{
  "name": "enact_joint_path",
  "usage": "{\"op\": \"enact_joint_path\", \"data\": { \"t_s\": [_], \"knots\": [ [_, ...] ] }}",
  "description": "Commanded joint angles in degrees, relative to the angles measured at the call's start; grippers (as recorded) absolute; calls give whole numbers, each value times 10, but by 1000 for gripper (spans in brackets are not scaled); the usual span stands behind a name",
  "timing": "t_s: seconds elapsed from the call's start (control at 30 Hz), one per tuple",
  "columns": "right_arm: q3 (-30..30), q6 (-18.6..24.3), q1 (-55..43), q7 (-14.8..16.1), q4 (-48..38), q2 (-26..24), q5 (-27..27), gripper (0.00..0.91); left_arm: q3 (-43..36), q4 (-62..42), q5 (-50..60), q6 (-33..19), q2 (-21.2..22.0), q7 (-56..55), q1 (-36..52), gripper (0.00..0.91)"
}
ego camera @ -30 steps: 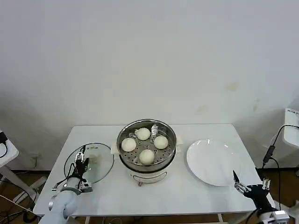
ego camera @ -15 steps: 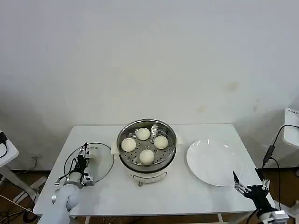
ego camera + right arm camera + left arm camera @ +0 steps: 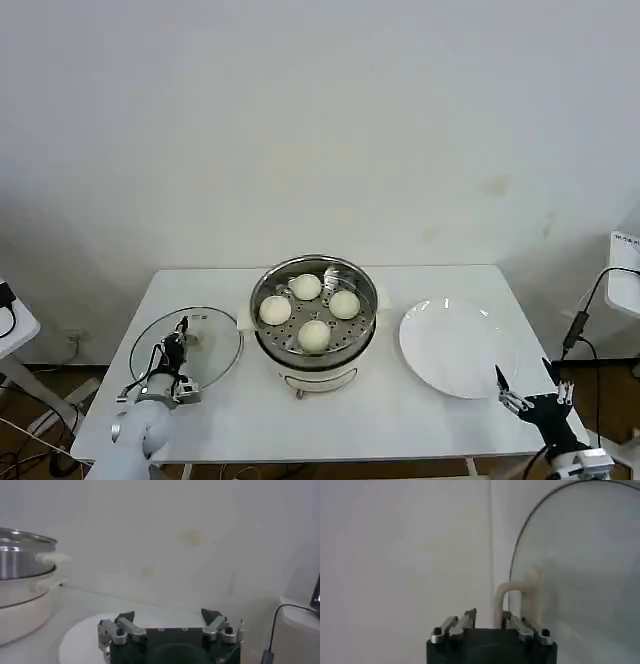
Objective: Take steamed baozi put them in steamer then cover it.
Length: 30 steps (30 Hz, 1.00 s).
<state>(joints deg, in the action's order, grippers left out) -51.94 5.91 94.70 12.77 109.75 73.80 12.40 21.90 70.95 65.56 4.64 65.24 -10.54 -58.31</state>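
Observation:
Four cream-white steamed baozi (image 3: 314, 335) lie in the shiny steel steamer (image 3: 366, 288), which sits on a white cooker base (image 3: 316, 378) at mid-table; the steamer (image 3: 20, 555) also shows in the right wrist view. The clear glass cover (image 3: 215, 345) rests on the table left of the steamer. My left gripper (image 3: 178, 337) is over it, shut on its cream bar handle (image 3: 517, 587), which runs down between the fingers (image 3: 489, 614); the glass (image 3: 580, 555) stretches out beyond. My right gripper (image 3: 527, 388) hangs open and holding nothing off the table's front right corner (image 3: 168, 615).
A flat white plate (image 3: 455, 350) lies right of the steamer, near the right gripper, and shows again as a plate (image 3: 85, 635) in the right wrist view. A white wall stands behind the table. Side stands with cables flank the table on both sides.
The left gripper has drawn slightly back toward the front left, and the cover has shifted a little to the left with it. The right gripper has barely moved.

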Motion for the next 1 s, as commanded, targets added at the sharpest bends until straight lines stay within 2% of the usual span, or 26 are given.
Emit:
{"op": "enact_joint_path", "data": {
  "t_s": [0.03,0.23,0.4,0.53,1.0],
  "knots": [
    [7,1,-4,-2,5,-2,-2,907,34,69,29,3,4,-31,-46,0],
    [21,3,-11,-2,-2,-1,-9,907,77,140,19,26,6,-55,-86,0],
    [31,0,-20,1,-3,-2,-10,907,85,212,-29,67,-15,-19,-113,0],
    [37,-1,-20,3,-7,-9,-12,907,88,291,-70,132,-48,66,-124,0],
    [68,-17,-15,0,3,-16,-26,907,38,466,-137,277,-126,160,-108,0]
  ]
}}
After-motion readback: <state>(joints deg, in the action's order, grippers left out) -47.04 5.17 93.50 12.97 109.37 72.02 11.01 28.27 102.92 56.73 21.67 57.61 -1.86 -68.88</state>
